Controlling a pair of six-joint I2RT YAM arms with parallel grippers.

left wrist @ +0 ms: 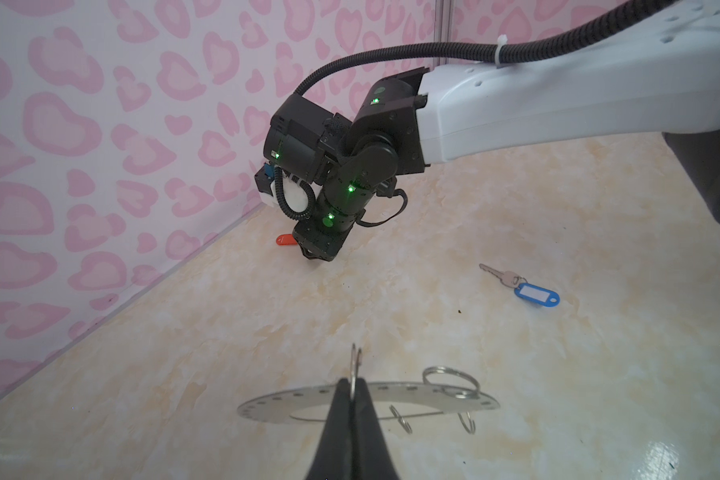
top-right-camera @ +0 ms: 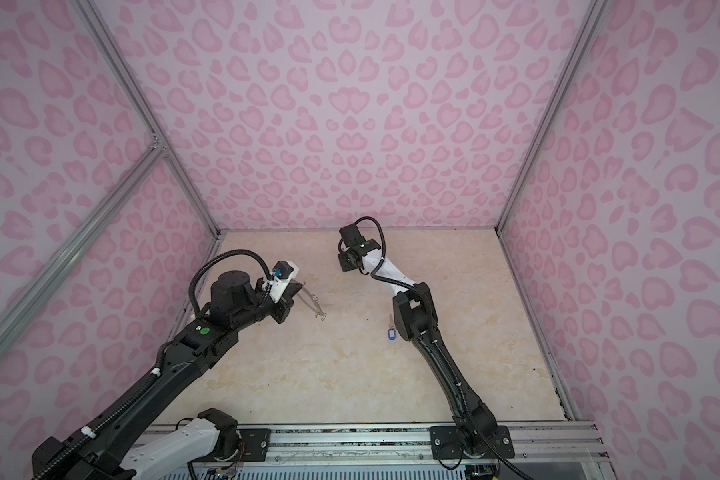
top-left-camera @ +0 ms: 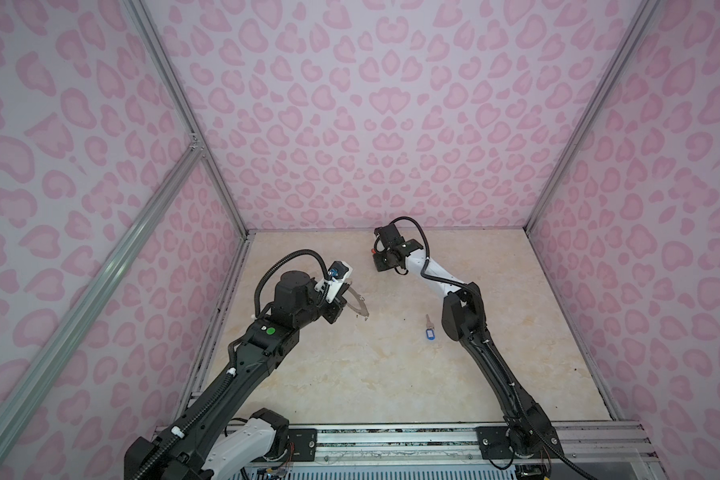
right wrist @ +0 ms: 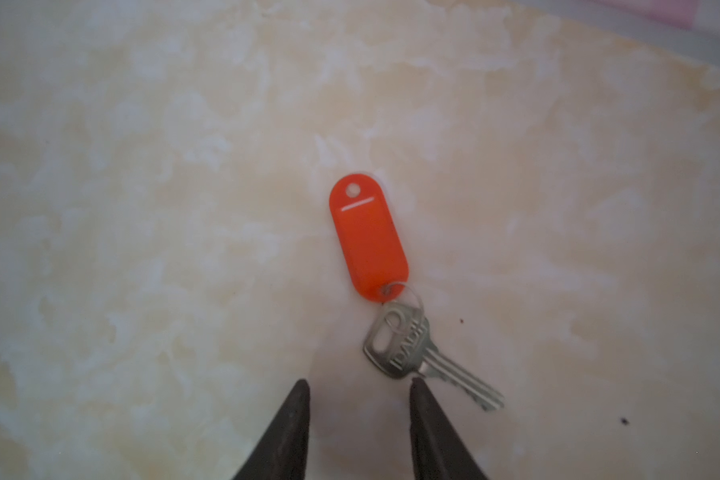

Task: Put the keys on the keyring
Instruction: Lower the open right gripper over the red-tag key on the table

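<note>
The keyring is a flat grey disc with small rim holes and wire loops, held level well above the floor; it also shows in both top views. My left gripper is shut on one upright wire loop at its edge. The red-tagged key lies flat on the floor with its tag pointing away. My right gripper hangs open just short of it, with one fingertip beside the key's head and nothing between the jaws. The blue-tagged key lies alone beside the right arm.
The floor is beige marble-patterned tile, boxed in by pink heart-patterned walls. The back wall stands close behind the right gripper. An aluminium rail with the arm bases runs along the front edge.
</note>
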